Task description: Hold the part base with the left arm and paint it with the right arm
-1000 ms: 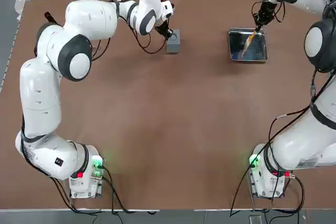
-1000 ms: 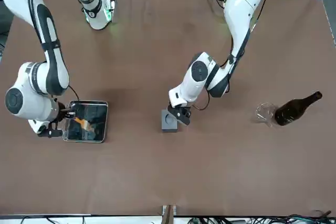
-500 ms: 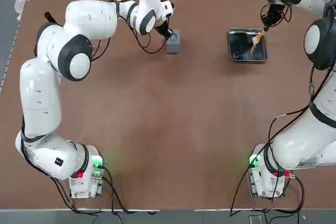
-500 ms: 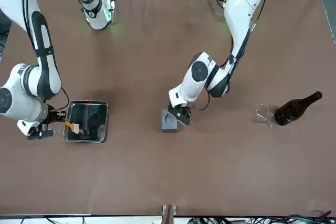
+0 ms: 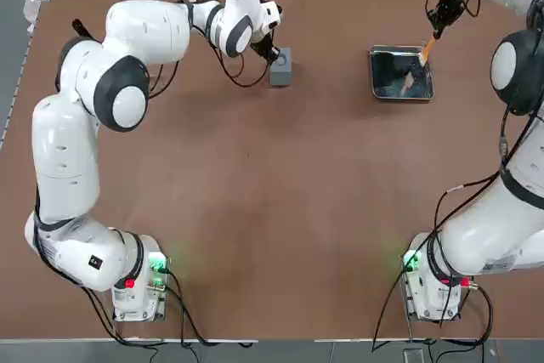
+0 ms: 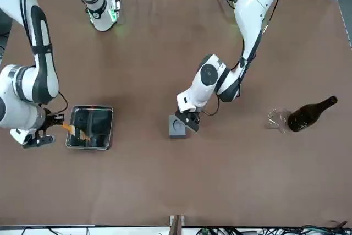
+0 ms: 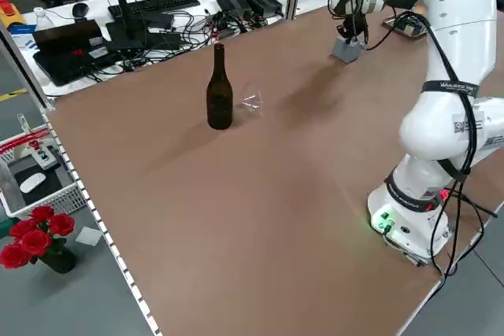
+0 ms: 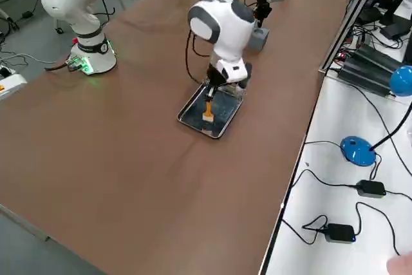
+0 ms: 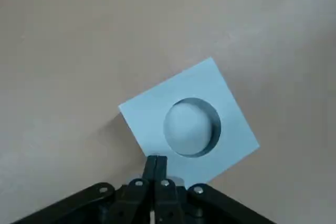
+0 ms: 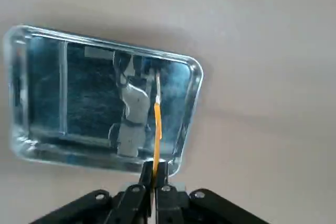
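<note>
Top view: part base (image 5: 280, 66) sits at the far side of the table (image 5: 272, 201), left of centre. Left gripper (image 5: 274, 54) is at the block's near-left edge. Right gripper (image 5: 441, 16) hangs above the far-right corner of the metal tray (image 5: 378, 91), holding an orange-handled brush (image 5: 424, 48) that slants down over the tray.

Front view: left gripper (image 6: 191, 119) touches the part base (image 6: 176, 127) at one corner. Right gripper (image 6: 48, 120) is just beside the tray (image 6: 104, 146), brush (image 6: 73, 130) over its rim. A dark bottle (image 6: 309, 113) stands upright with a clear glass (image 6: 278, 119) next to it, well apart from the block.

Left side view: bottle (image 7: 219, 89) appears upright here, glass (image 7: 252, 102) just beside it; part base (image 7: 345, 50) at the far end under the left arm (image 7: 441, 60).

Right side view: brush (image 8: 208, 109) hangs upright, tip over the tray (image 8: 193, 122).

Left wrist view: fingers (image 9: 155, 167) pressed together, tips against the block's edge (image 9: 189, 121); round recess faces up.

Right wrist view: fingers (image 10: 154, 171) closed narrow on the brush handle (image 10: 156, 129), tray (image 10: 31, 145) below.
</note>
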Motion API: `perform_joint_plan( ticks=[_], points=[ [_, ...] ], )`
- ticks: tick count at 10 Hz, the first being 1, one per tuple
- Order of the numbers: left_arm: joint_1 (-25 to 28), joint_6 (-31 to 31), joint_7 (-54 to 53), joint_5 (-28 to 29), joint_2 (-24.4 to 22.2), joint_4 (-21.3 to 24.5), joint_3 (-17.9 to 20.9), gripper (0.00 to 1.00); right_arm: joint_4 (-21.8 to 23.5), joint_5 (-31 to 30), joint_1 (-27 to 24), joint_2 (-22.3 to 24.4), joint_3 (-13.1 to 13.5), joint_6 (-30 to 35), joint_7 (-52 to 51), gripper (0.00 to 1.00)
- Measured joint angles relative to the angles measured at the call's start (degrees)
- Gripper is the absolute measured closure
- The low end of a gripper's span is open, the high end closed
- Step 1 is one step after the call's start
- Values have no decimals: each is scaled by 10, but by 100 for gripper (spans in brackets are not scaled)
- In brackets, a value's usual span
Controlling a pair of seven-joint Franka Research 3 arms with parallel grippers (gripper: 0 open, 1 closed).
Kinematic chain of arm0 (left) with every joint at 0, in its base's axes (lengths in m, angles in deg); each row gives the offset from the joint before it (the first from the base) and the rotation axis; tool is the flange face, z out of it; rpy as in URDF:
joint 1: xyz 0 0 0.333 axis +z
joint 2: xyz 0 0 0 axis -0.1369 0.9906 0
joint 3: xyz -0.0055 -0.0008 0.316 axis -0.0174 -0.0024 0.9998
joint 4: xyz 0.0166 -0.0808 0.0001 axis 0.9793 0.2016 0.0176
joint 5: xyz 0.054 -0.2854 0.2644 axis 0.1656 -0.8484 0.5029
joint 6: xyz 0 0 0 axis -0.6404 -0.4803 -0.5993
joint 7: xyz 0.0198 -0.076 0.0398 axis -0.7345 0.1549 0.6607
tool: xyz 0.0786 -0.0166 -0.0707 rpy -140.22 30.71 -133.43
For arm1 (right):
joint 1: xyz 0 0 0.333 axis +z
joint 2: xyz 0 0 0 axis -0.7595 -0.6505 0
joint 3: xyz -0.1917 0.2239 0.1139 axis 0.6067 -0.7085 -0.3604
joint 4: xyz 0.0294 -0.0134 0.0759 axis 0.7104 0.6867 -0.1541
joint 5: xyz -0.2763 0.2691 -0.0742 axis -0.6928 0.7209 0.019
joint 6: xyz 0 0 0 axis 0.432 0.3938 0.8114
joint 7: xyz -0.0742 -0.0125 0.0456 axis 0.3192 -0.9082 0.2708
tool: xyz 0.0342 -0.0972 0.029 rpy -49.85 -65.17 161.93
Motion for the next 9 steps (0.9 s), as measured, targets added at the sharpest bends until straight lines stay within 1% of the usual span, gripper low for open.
perform_joint_plan(
  ticks=[1,2,4,5,6,8,9],
  points=[
    [0,0,0,0,0,0,0,99,-23,-3,5,2,-18,29,13,96],
    [0,0,0,0,0,0,0,99,-32,-4,9,2,-35,37,17,96],
    [0,0,0,0,0,0,0,99,-32,8,9,1,-72,36,18,96],
    [0,0,0,0,0,0,0,99,-32,35,10,0,-92,33,19,96],
    [0,0,0,0,0,0,0,99,-32,58,11,0,-107,20,17,96],
    [0,0,0,0,0,0,0,99,-32,66,11,-1,-139,-29,11,96],
    [0,0,0,0,0,0,0,99,-31,67,12,-2,-153,-65,-1,96]
  ],
)
